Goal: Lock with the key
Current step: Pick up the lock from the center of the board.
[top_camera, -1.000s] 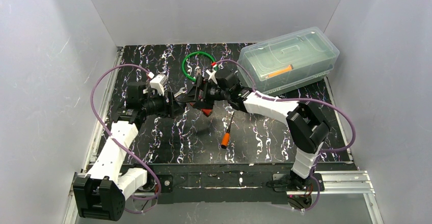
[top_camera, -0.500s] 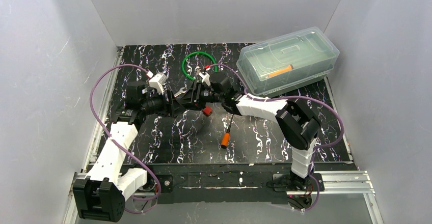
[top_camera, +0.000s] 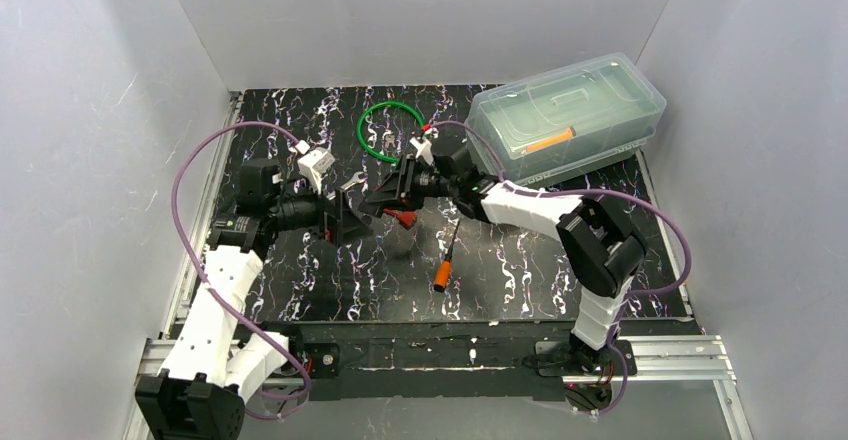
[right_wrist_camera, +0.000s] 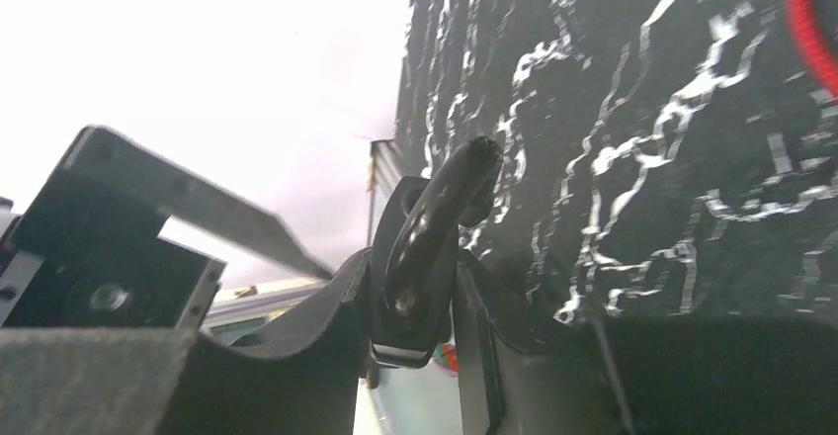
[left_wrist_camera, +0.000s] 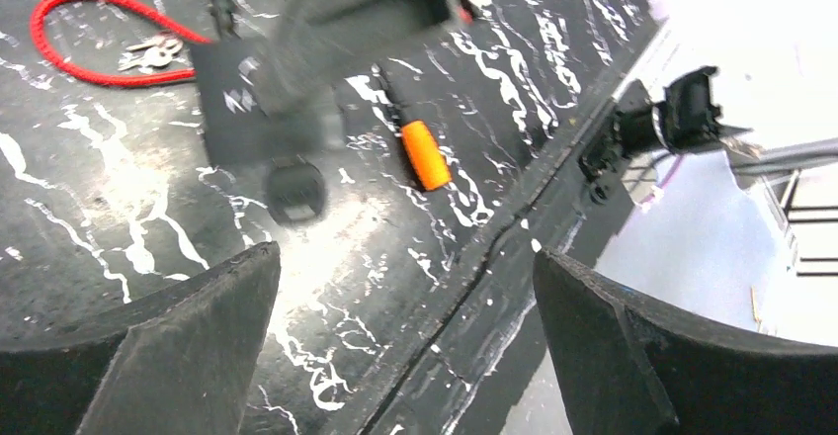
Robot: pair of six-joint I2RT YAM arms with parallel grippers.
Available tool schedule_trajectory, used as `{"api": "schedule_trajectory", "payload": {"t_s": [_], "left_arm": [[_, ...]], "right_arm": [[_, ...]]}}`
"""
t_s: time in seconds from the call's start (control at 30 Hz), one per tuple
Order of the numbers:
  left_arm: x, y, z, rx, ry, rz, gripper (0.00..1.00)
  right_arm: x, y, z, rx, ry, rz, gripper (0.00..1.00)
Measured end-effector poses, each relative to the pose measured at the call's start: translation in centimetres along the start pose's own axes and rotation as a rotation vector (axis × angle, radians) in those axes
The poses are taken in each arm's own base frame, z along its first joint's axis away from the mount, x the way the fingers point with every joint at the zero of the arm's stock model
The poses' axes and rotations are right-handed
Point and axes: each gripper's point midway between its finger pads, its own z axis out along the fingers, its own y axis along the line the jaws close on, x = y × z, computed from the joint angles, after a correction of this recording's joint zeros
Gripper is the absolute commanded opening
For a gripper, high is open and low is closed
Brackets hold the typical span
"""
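My right gripper (right_wrist_camera: 420, 292) is pinching a dark oblong piece (right_wrist_camera: 435, 227) between its fingers. I can't tell whether it is the key itself or part of the lock. Its long axis runs along the fingers with the rounded end leading. From above, that gripper aims toward the worktop's left edge and holds the piece over the middle of the worktop.

My left gripper (left_wrist_camera: 405, 267) is spread wide with nothing between its fingers. It faces the right one and sits slightly nearer the near edge, close but apart.

A small bunch of keys (left_wrist_camera: 148, 54) lies inside a red cord loop (left_wrist_camera: 109, 81) on the worktop. A green ring (top_camera: 392, 106) lies by the far edge. The screwdriver (top_camera: 443, 272) lies with its orange handle toward the near edge.

Against half a second ago, the right gripper has slid back toward the right edge. The left arm has drawn back and turned toward the near edge, so the gap between the grippers is wider. The screwdriver and ring have not moved.
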Motion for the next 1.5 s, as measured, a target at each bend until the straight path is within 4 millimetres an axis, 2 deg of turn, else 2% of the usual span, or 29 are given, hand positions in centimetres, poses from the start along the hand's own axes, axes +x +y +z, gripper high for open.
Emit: {"api": "schedule_trajectory", "payload": {"t_s": [0.13, 0.23, 0.4, 0.53, 0.77, 1.07, 1.3, 1.5], "left_arm": [[0.2, -2.1, -1.3, 0.053, 0.011, 0.046, 0.98], [0.1, -2.8, -2.1, 0.059, 0.034, 0.077, 0.98], [-0.8, -3.6, -2.6, 0.105, 0.083, 0.136, 0.98], [-1.2, -4.1, -2.7, 0.153, 0.115, 0.163, 0.98], [-1.3, -5.6, -2.8, 0.246, 0.126, 0.194, 0.98], [-0.1, -8.5, 0.0, 0.399, 0.168, 0.210, 0.97], [-0.3, -10.1, 1.9, 0.468, 0.127, 0.193, 0.74], [-0.7, -11.6, 2.8, 0.525, 0.126, 0.191, 0.37]], "right_arm": [[-1.5, -0.6, -1.3, 0.019, -0.027, -0.078, 0.01], [-1.0, 0.4, -2.3, -0.014, -0.004, -0.185, 0.01], [1.7, 3.8, -5.0, -0.146, 0.107, -0.450, 0.01], [4.2, 5.3, -7.7, -0.230, 0.214, -0.663, 0.01], [7.9, 5.0, -11.3, -0.328, 0.377, -0.881, 0.01], [11.0, 4.5, -12.7, -0.420, 0.501, -0.941, 0.01], [12.3, 4.8, -13.1, -0.469, 0.542, -0.954, 0.01], [12.5, 5.1, -13.2, -0.484, 0.548, -0.945, 0.01]]}}
